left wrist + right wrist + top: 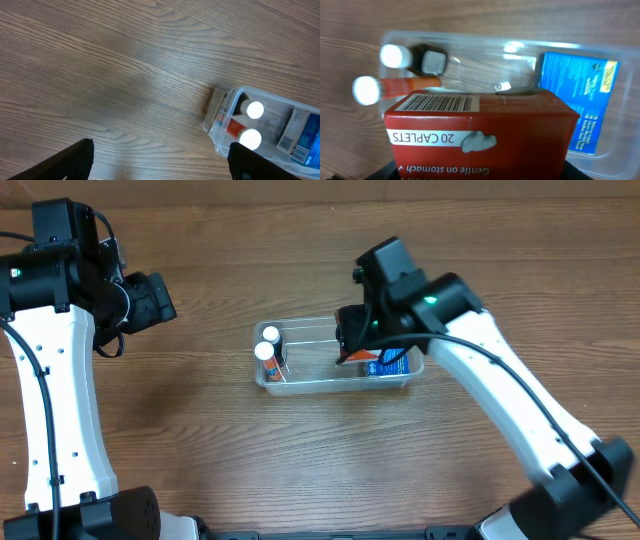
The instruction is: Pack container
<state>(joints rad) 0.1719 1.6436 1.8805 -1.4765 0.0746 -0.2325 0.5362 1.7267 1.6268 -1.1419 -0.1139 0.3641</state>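
Right claw (347, 346) holds red box (480, 135), seemingly above container (325, 387).

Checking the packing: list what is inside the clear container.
Two white-capped bottles at the left end, a blue box at the right. The held red box covers part of the middle.

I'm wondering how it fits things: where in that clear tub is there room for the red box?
The bare patch is the middle floor of the container, between the two white-capped bottles at one end and the blue box at the other. Both ends are crowded. The red box hangs above that gap.
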